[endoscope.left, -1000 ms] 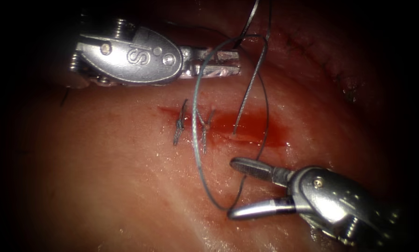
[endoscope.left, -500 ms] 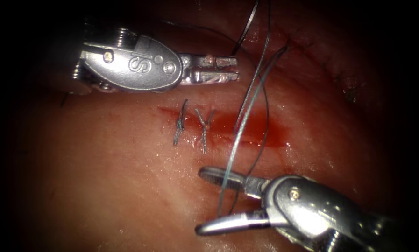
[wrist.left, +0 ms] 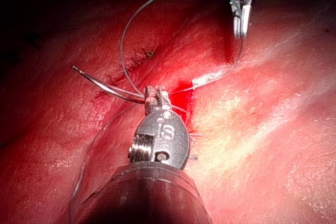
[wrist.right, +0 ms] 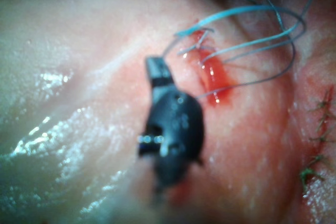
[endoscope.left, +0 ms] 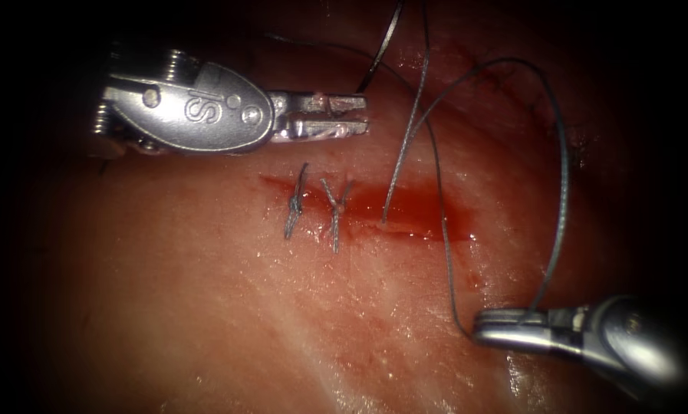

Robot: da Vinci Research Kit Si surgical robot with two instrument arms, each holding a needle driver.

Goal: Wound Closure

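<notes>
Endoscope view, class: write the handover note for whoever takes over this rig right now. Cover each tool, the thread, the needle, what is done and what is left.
Left tool: jaws shut on the curved needle, above the cut.
Right tool: jaws shut on the thread, below the cut's right end.
A strand enters the tissue at the cut's middle.
Needle: in the left tool's jaws.
Done: two knotted stitches at the cut's left end.
Left: third stitch unknotted; right half open, with red fluid.

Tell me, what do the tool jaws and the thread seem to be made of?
Left tool and right tool: probably polished metal, silvery with bright glints. The right tool holds the thread: thin grey-blue strand keeping a springy loop, perhaps synthetic. Curved needle visible in the left tool's jaws.
</notes>
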